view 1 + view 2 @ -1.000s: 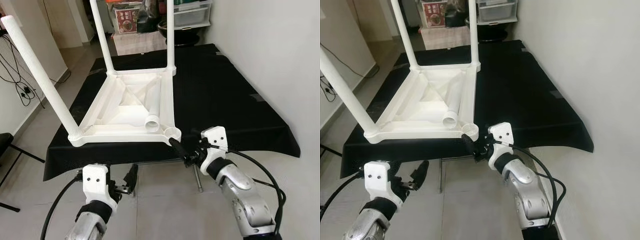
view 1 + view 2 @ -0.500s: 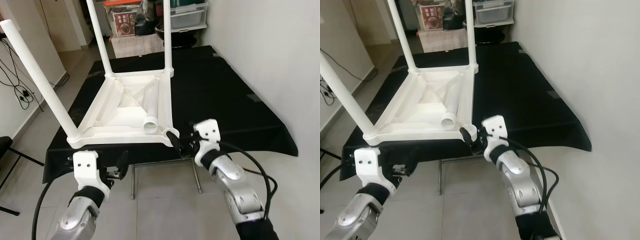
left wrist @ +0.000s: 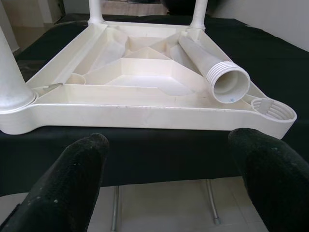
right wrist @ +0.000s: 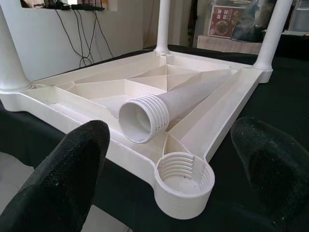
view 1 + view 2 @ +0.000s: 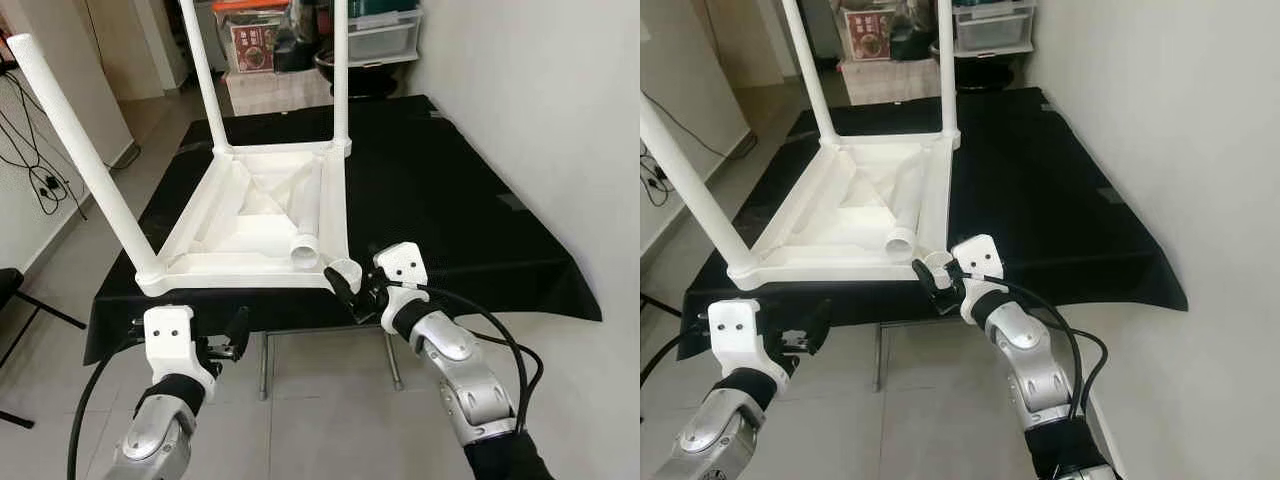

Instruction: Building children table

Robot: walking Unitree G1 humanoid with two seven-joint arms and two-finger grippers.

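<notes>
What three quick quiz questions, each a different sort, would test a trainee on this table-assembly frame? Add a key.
1. True or false: all four legs are screwed into the upturned table top.
2. Multiple choice: where is the loose leg? A) in the right gripper; B) lying inside the table top's underside; C) on the floor.
3. Fill in: both the right gripper and the left gripper have their fingers ____.

Key
1. False: three legs stand fitted, and the empty socket at the near corner has none.
2. B, with its threaded end towards that socket.
3. Open, holding nothing.
</notes>
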